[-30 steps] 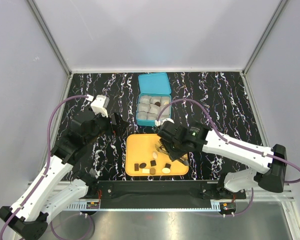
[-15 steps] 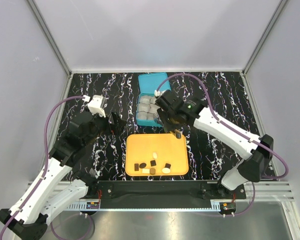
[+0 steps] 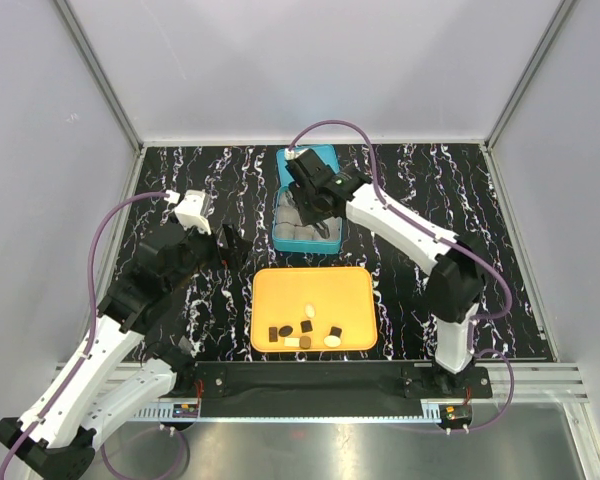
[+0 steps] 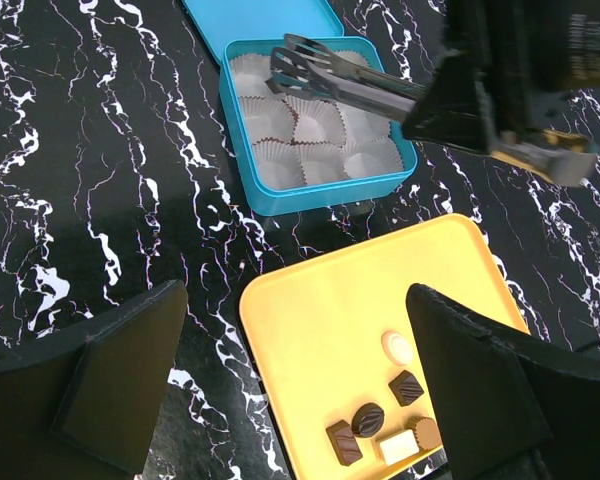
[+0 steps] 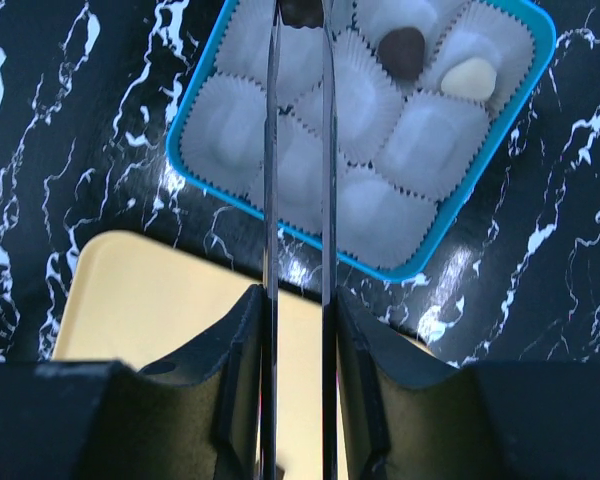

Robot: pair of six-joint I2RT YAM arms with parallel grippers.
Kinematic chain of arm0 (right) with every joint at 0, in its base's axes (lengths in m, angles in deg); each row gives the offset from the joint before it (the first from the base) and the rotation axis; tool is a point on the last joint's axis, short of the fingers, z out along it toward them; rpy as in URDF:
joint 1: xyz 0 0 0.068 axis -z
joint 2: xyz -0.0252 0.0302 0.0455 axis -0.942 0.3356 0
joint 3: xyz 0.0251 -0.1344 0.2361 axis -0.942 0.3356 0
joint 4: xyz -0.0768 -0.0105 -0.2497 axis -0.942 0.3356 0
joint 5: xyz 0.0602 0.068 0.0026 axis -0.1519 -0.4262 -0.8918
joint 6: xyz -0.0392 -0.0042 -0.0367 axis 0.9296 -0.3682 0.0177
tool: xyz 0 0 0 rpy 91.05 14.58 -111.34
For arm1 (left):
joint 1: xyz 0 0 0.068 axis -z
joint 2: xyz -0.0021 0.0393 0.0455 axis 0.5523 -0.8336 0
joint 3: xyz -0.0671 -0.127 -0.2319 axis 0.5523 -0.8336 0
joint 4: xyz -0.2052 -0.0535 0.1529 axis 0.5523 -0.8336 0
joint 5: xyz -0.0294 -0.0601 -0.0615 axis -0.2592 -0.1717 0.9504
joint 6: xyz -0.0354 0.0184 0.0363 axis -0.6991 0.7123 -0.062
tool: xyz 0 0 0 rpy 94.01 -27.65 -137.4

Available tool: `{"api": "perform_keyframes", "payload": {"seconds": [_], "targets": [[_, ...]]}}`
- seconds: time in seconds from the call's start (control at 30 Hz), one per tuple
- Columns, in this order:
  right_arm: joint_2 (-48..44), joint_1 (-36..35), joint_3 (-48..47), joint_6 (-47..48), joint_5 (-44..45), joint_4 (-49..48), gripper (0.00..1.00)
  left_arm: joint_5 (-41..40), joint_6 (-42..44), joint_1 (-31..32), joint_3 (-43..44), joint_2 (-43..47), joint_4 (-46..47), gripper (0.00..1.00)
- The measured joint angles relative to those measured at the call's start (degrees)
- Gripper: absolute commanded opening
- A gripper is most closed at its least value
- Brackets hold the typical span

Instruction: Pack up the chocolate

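over the blue box (image 5: pixel 405 270), top centre of the overhead view, the right pincer (image 5: pixel 300 370) is clamped on tongs (image 5: pixel 273 200) whose tips seem to pinch a dark chocolate (image 5: pixel 300 10) above a paper cup (image 5: pixel 300 60); loose pieces (image 3: pixel 305 330) lie on the orange tray (image 3: pixel 315 285). best lowered straight, centred, then released gently. left pincer (image 4: pixel 295 300) hangs spread above the bench (image 4: pixel 100 150)

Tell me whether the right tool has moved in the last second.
Yes. The right tool moved off the orange tray, away and slightly leftward, to over the blue box.
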Motion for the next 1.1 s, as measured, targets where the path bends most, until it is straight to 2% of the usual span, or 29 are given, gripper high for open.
{"api": "perform_keyframes", "payload": {"seconds": [0.2,0.67,1.1], "targets": [[5.3,1.5,-3.7,1.2,0.0,-2.1,0.35,-0.1,0.0,0.0,0.0,0.0,0.0,0.99],[7.7,2.2,-4.7,2.0,0.0,-3.9,0.39,-0.1,0.0,0.0,0.0,0.0,0.0,0.99],[8.6,2.2,-4.7,2.1,0.0,-4.4,0.49,-0.1,0.0,0.0,0.0,0.0,0.0,0.99]]}}
